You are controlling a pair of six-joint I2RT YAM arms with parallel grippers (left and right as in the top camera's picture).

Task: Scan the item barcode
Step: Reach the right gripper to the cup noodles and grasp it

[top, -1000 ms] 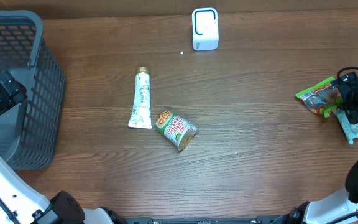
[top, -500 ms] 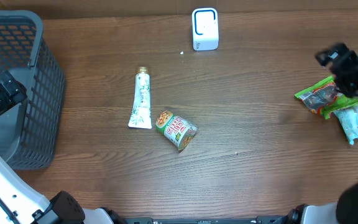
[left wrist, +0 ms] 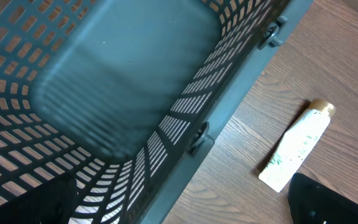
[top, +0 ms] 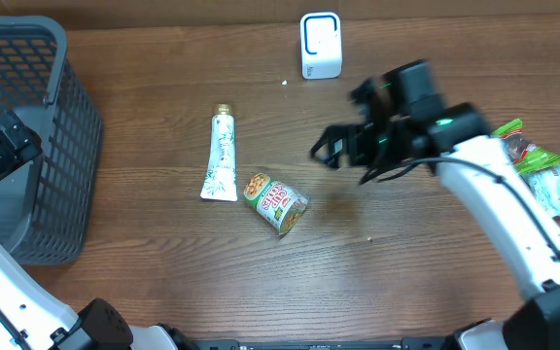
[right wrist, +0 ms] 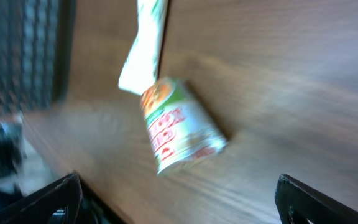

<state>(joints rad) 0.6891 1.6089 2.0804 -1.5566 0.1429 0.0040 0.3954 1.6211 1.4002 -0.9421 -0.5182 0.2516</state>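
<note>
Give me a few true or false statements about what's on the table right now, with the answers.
1. The white tube with a gold cap lies on the wooden table, outside the dark grey mesh basket. True.
2. The green and red cup stands upright. False: it lies on its side.
3. The right claw grips the cup. False: it is open, apart from the cup and holding nothing.
4. The white scanner box sits near the table's far edge. True.
</note>
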